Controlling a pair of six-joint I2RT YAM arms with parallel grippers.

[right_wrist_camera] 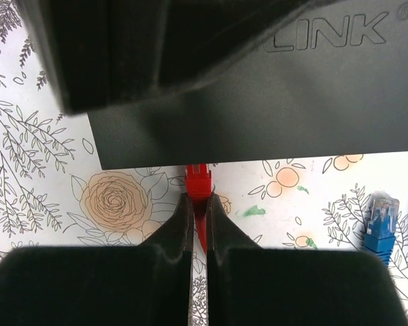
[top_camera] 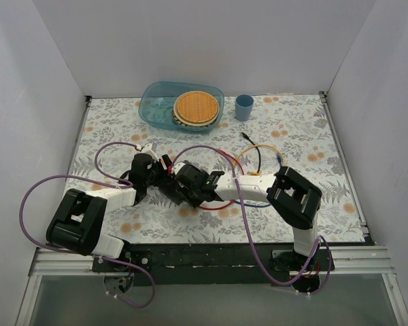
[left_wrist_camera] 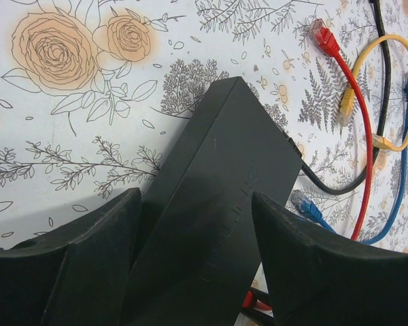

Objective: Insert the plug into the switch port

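The switch (left_wrist_camera: pixel 217 204) is a flat matte-black box. My left gripper (left_wrist_camera: pixel 197 197) is shut on it, one finger on each side. In the right wrist view the switch (right_wrist_camera: pixel 292 102) fills the top, with raised "LINK" lettering, and a left finger covers its upper left. My right gripper (right_wrist_camera: pixel 198 198) is shut on a red plug (right_wrist_camera: pixel 198 182). The plug's front end meets the switch's near edge. The sockets are hidden, so I cannot tell how far in it sits. In the top view both grippers, left (top_camera: pixel 146 173) and right (top_camera: pixel 183 183), meet mid-table.
Loose cables lie right of the switch: a red one (left_wrist_camera: pixel 364 122), a yellow one (left_wrist_camera: pixel 394 88), a blue one (left_wrist_camera: pixel 394 190) and a black one (left_wrist_camera: pixel 340 183). A blue plug (right_wrist_camera: pixel 381 221) lies nearby. A blue basin (top_camera: pixel 156 105) holding a wicker disc (top_camera: pixel 196 106) and a blue cup (top_camera: pixel 243 106) stand at the back.
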